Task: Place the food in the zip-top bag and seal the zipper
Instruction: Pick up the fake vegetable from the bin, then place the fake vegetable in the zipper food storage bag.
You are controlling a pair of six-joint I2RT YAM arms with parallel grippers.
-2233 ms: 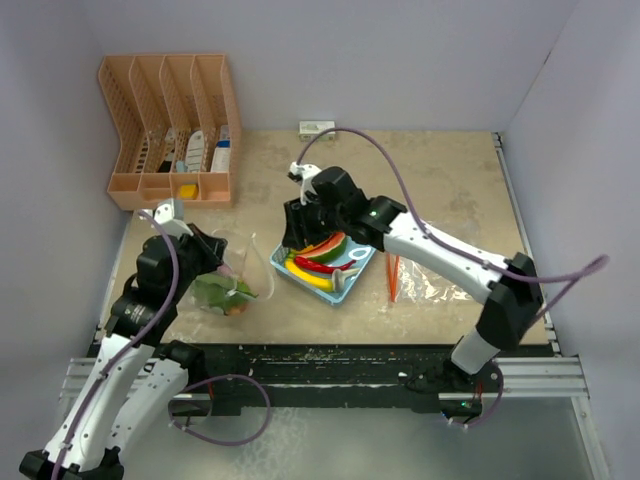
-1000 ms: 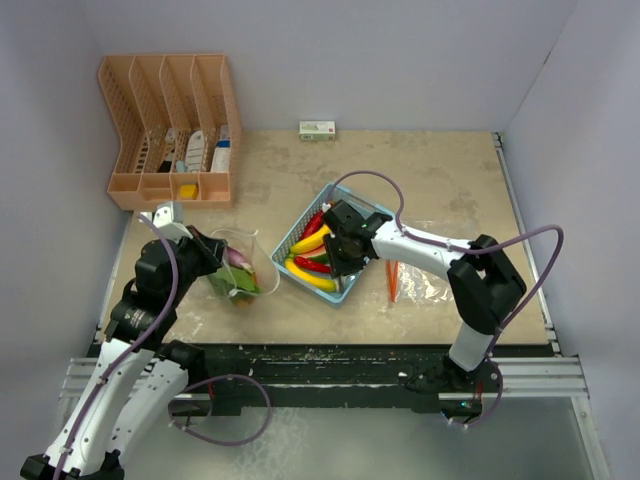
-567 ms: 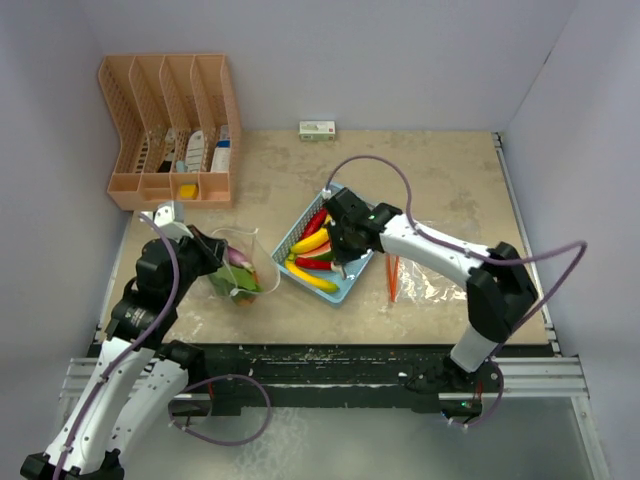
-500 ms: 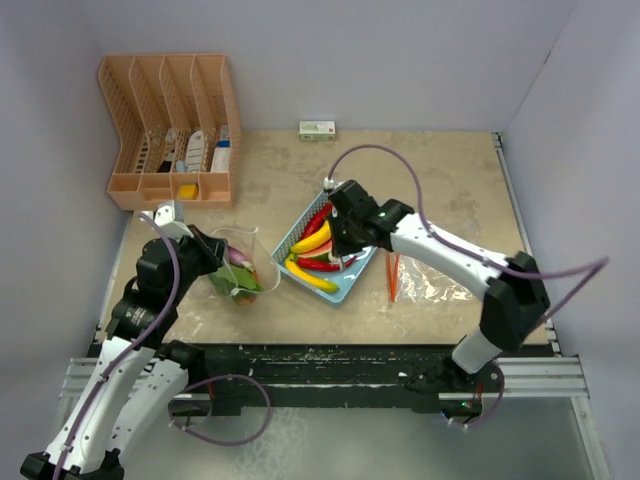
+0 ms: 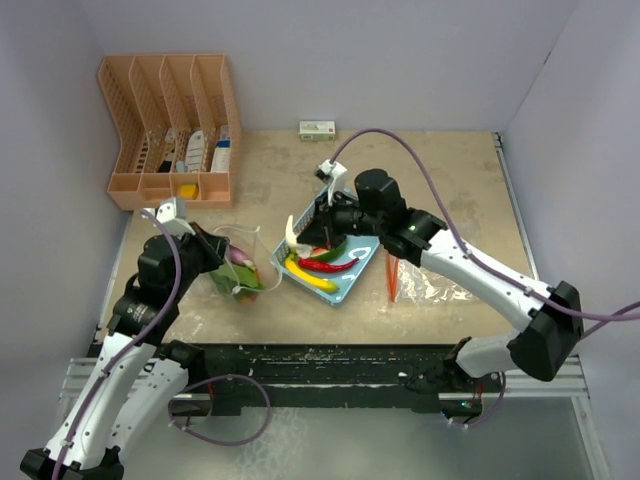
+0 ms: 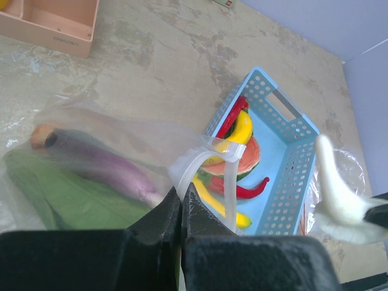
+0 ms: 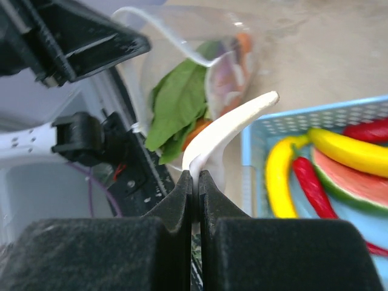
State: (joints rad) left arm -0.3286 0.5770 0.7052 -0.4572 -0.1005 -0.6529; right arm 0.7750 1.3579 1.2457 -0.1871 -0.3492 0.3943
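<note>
1. Top external view: the right claw is clamped on one end of a pale cream curved toy piece. It holds the piece off the bench, over the left edge of the light-blue perforated plastic basket.
2. The left claw is pinched shut on the rim of the clear zip-top plastic bag. The bag lies on the bench just left of the basket with its mouth pulled open. A green leaf piece and a purple aubergine-like piece already sit inside.
3. The coming move turns on this: the bag's mouth lies just left of the held piece, with nothing between them.
   - The piece's long axis runs roughly near to far in the top view, so it lies across the path to the bag.
   - In the right wrist view, its free end reaches out ahead of the fingertips, with the open rim beyond.
   - The right arm alone carries the piece and the left only holds the opening. I judge the piece must travel left and go in free end first.
4. A yellow banana, a red chilli pepper and a watermelon slice remain in the basket. The loading is only partly done, and the zipper is unsealed.
5. Half a second earlier the right claw was down among the food in the basket. Now it is raised and shifted left with the pale piece in its grip. The left claw and the bag sit where they did.
</note>
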